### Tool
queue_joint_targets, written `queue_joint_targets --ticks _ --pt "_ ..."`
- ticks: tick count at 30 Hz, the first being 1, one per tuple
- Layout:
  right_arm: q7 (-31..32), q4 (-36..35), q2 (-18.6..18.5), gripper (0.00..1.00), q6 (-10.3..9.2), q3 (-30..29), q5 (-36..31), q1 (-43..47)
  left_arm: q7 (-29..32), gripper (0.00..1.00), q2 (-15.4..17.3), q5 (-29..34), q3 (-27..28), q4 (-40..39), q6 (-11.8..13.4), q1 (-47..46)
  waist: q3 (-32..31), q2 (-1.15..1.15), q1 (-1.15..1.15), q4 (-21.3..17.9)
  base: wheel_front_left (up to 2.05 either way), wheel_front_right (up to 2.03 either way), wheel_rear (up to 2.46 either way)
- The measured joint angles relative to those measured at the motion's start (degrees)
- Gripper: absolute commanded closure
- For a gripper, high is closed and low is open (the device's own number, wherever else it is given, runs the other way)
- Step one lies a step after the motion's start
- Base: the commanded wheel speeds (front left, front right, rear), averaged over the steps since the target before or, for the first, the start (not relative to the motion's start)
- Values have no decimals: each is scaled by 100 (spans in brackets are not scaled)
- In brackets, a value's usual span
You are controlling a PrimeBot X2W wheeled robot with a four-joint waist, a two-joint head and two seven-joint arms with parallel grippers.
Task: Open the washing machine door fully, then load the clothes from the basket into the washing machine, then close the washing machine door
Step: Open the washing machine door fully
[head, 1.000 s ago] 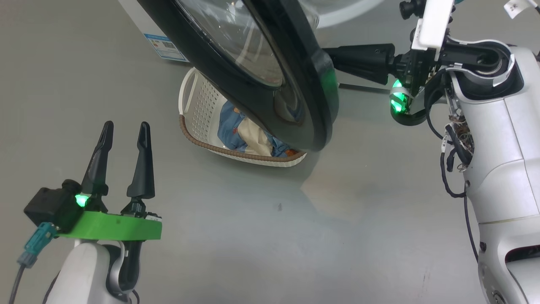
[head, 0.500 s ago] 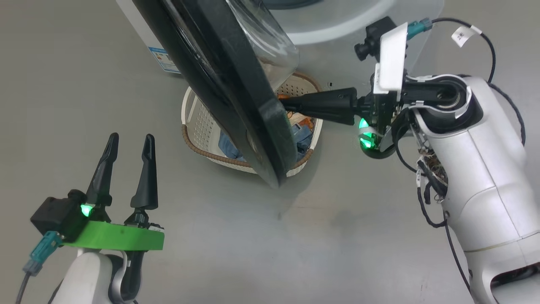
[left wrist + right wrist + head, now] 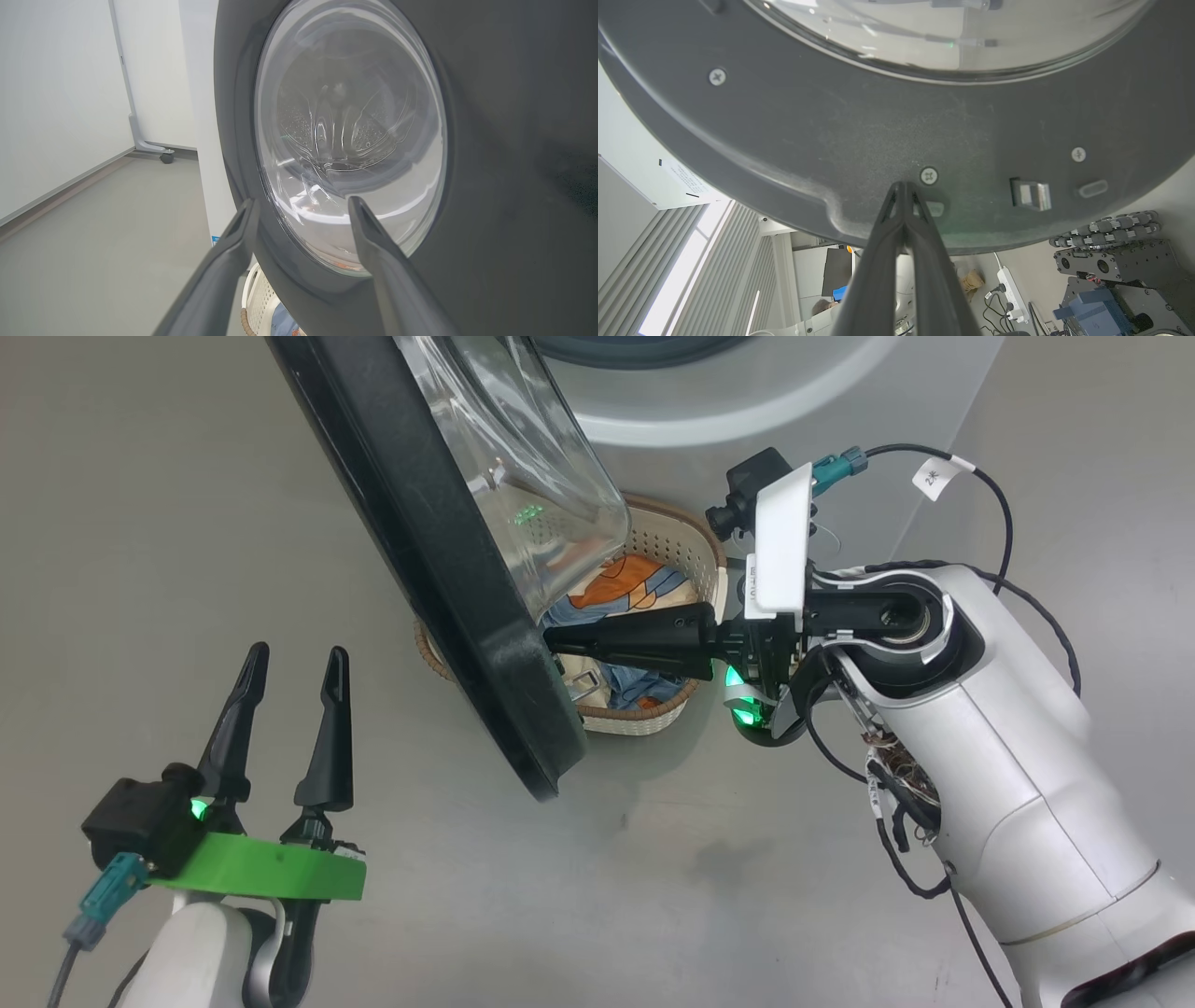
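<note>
Evidently step one: door partly open, push under way

I read this as the opening step, not yet finished. The washing machine door (image 3: 439, 579) stands out at an angle from the washing machine (image 3: 822, 401). Its black rim is almost edge-on to my head camera, and the glass bowl bulges on the side facing the drum.

Low on the door's inner face, close to a screw, is my right gripper (image 3: 553, 639). Its fingers are pressed together with nothing between them. The tips look to be touching the plastic, so I take this as a push from inside and not a grip.

Beyond the door's lower edge, on the floor before the machine, lies the basket (image 3: 639, 721), partly hidden by the rim. The clothes (image 3: 621, 588) are heaped in it, an orange and cream patch uppermost.

On the door's outer side, well apart from it, my left gripper (image 3: 296, 653) hovers with fingers spread and empty, looking at the glass.

By my judgement, the next move is more swing, away from the opening, until the hinge stops the door. The push should follow the door's arc so the closed tips do not slide off the smooth rim. I would mind the left arm, since it is on the side the door sweeps toward. Once the door is fully back the basket lies uncovered, and a hand must come down open over the clothes.
</note>
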Motion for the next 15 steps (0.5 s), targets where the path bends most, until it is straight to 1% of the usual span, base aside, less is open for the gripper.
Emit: queue_joint_targets --ticks 2,3,12,15 --pt "-119 -13 1 100 19 99 104 42 1 0 8 10 -42 36 0 9 -9 0 0 10 0 0 0" --pt "-170 -12 2 100 66 145 119 57 1 0 8 10 -64 64 0 9 -21 0 0 15 0 0 0" --pt "-637 -92 -20 100 135 720 572 176 1 0 16 14 -91 162 0 73 -142 0 0 68 0 0 0" --pt "-792 -98 0 100 197 840 703 223 1 0 15 14 -113 180 0 83 -179 0 0 79 0 0 0"
